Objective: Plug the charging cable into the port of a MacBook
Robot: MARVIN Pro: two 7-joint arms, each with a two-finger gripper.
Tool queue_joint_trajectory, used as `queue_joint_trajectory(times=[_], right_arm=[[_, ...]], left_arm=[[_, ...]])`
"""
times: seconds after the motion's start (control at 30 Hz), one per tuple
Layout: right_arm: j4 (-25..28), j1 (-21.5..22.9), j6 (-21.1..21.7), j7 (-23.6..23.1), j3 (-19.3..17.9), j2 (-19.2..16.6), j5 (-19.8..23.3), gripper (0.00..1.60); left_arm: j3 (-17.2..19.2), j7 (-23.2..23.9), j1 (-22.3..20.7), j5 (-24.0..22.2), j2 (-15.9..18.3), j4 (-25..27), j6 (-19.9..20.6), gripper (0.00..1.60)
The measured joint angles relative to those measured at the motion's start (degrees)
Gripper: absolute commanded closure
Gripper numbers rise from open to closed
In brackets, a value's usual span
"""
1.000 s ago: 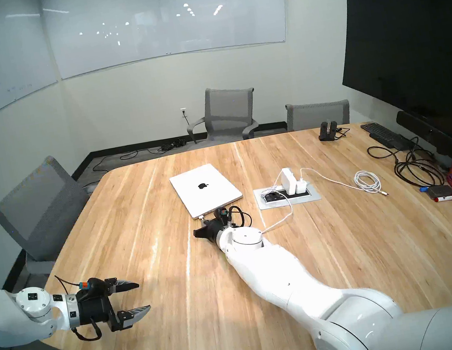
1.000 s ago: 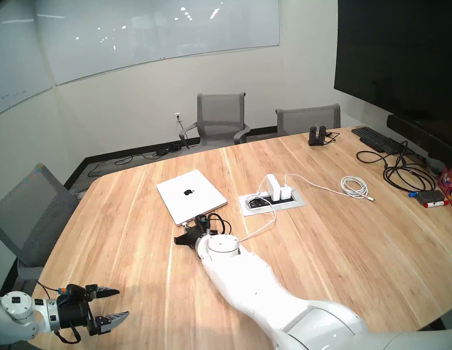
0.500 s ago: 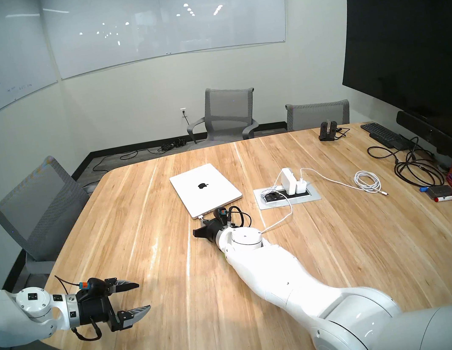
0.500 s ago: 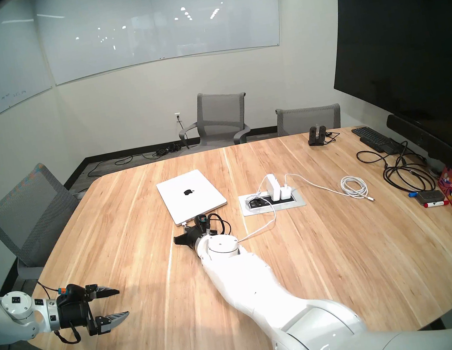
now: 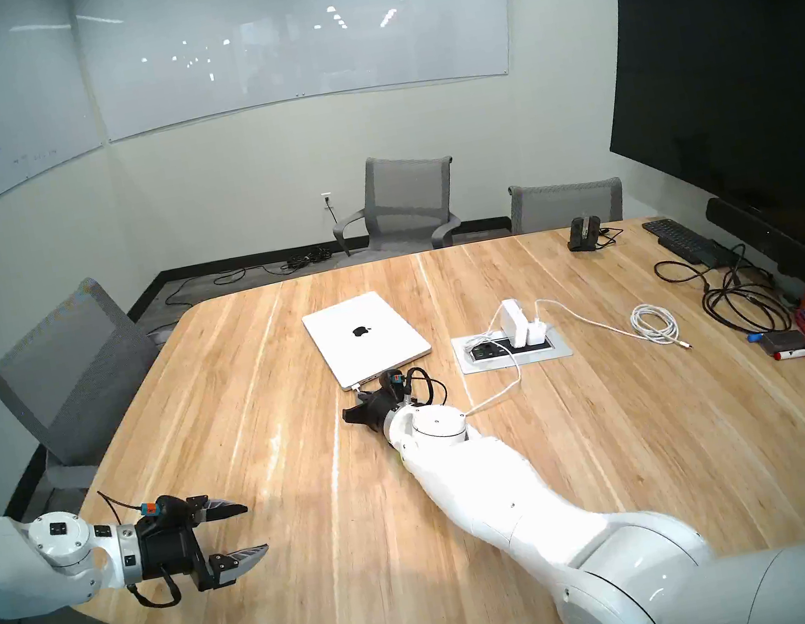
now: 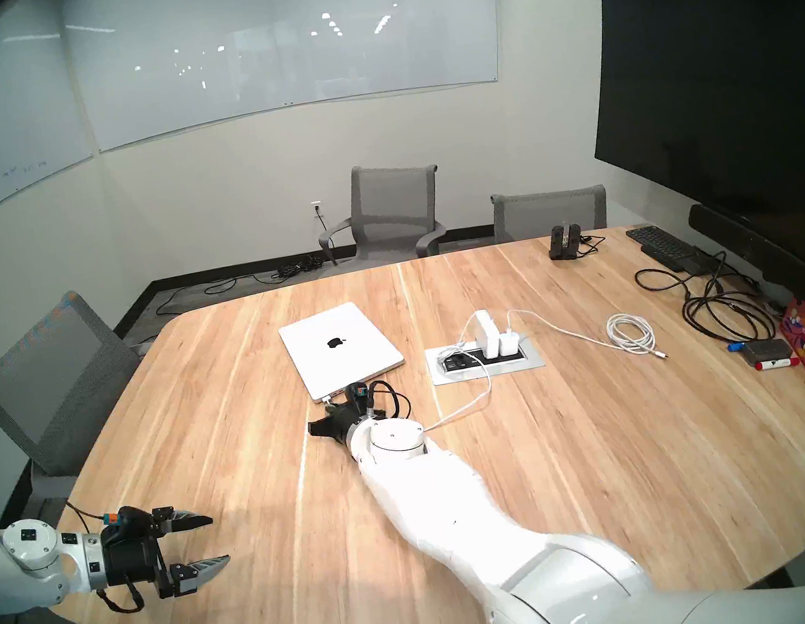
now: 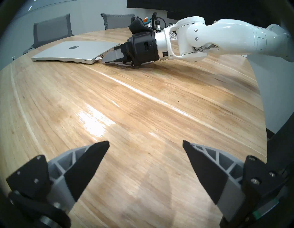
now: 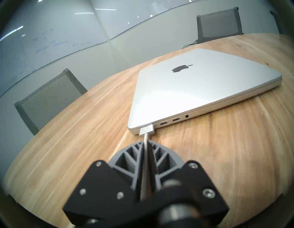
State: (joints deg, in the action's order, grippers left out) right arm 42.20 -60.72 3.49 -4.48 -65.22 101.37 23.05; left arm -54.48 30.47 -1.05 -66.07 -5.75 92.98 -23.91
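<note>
Plug seated: the charging cable (image 8: pixel 145 138) sits in the MacBook's (image 8: pixel 198 82) end port on the tabletop (image 8: pixel 222 151), nothing visibly moved this past second, the right tool (image 8: pixel 145 144) close around the cord, grip uncertain, left tool (image 7: pixel 146 143) wide and empty.

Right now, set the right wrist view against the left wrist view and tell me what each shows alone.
Only the right wrist view shows the row of open slots beside the plugged connector, and the charging cable running between the right gripper's near-closed fingers. Only the left wrist view shows the left gripper open above bare table. Both show the closed MacBook.
</note>
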Motion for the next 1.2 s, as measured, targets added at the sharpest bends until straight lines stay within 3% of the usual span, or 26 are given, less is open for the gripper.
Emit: queue_joint_trajectory(times=[1.07, 1.2], right_arm=[[-1.10, 0.65, -0.98, 0.09, 0.47, 0.27, 0.66, 0.83], [-1.11, 0.66, -1.06, 0.00, 0.56, 0.34, 0.74, 0.65]], left_arm=[[0.00, 0.00, 0.00, 0.00, 0.00, 0.00, 0.00, 0.00], [0.00, 0.00, 0.00, 0.00, 0.00, 0.00, 0.00, 0.00]])
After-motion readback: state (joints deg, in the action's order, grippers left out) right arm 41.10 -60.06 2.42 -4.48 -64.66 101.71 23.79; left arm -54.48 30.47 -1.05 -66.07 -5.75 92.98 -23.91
